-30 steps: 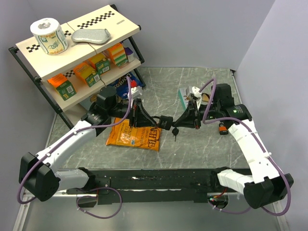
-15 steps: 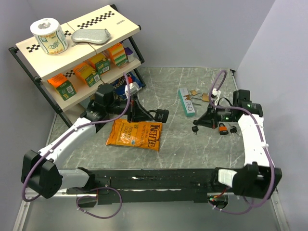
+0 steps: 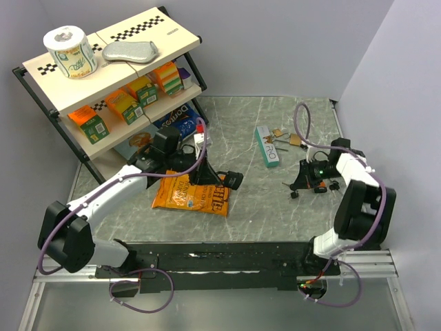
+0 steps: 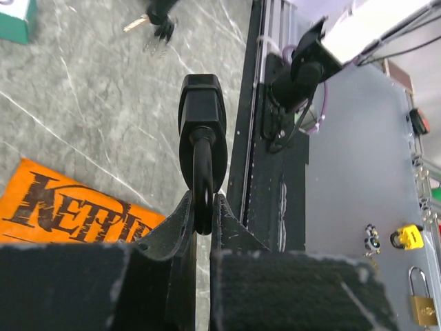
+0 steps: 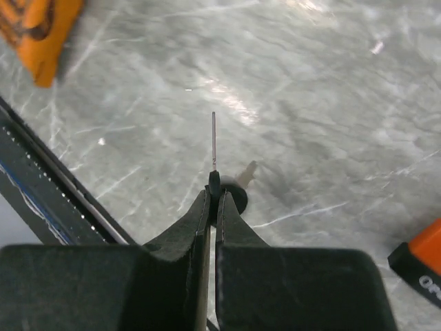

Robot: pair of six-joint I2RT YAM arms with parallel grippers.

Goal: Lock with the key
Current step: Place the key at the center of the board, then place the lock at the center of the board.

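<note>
My left gripper (image 3: 222, 181) is shut on the shackle of a black padlock (image 3: 233, 181) and holds it over the edge of the orange chips bag. In the left wrist view the padlock (image 4: 202, 114) stands beyond the gripper (image 4: 203, 207), body away from me. My right gripper (image 3: 298, 186) is shut on a black-headed key (image 3: 292, 194), low over the table at the right, well apart from the padlock. In the right wrist view the key (image 5: 213, 148) points straight ahead from the gripper (image 5: 214, 196). A second key (image 5: 242, 181) hangs beside it.
An orange Kettle chips bag (image 3: 191, 195) lies under the left gripper. An orange padlock (image 3: 321, 186) and small keys (image 3: 335, 185) lie by the right gripper. A green box (image 3: 267, 146) and a brass padlock with keys (image 3: 289, 137) lie further back. A stocked shelf (image 3: 103, 83) stands at the back left.
The two grippers were together at the table's centre. My right gripper has pulled away to the right with the key and dropped lower. My left gripper kept the padlock and shifted slightly.
</note>
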